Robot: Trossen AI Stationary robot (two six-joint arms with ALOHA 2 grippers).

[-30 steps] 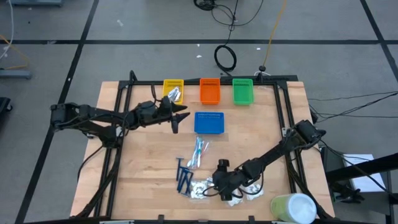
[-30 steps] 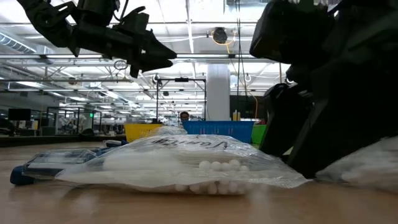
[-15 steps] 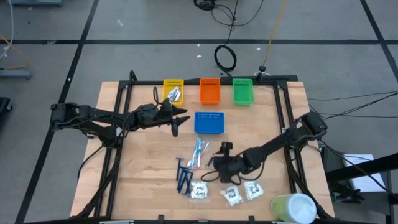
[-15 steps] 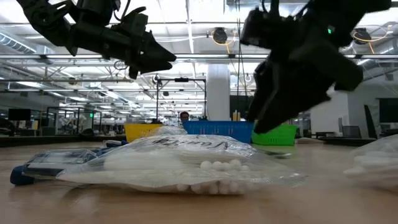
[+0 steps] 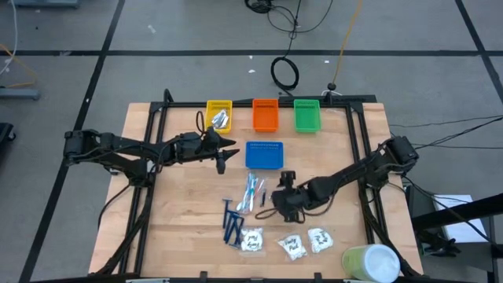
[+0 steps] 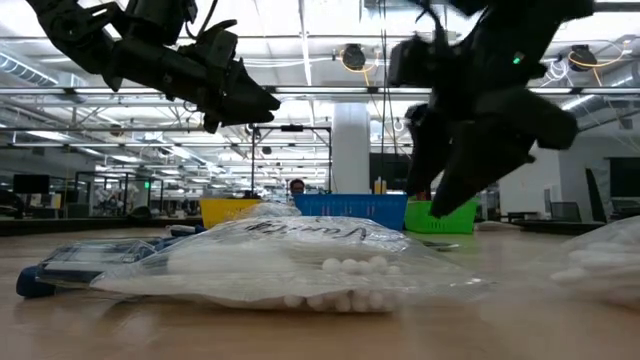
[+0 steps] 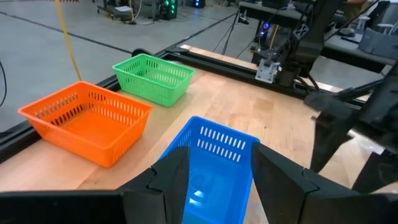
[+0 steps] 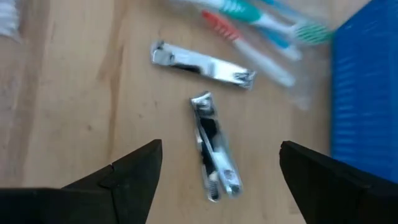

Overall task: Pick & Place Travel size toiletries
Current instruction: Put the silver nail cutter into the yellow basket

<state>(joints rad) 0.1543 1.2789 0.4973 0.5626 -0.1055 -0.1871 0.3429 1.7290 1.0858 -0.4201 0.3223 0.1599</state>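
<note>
The right claw [image 5: 277, 198] hangs above the wooden bench [image 5: 189, 212], fingers spread wide with nothing between them. Directly below it lie two shiny metal nail clippers [image 8: 211, 146], close together and just beside the bagged toothbrushes [image 5: 250, 191], near the blue plastic basket [image 5: 264, 155]. Dark blue razors [image 5: 231, 224] lie near the front edge, and beside them sit three clear bags of white cotton swabs [image 5: 291, 246]. The left claw [image 5: 224, 151] hovers by the blue basket, fingers parted and empty. At the back stand a yellow basket [image 5: 219, 106] holding silvery packets [image 5: 222, 119], an orange basket [image 5: 266, 115] and a green basket [image 5: 306, 115].
</note>
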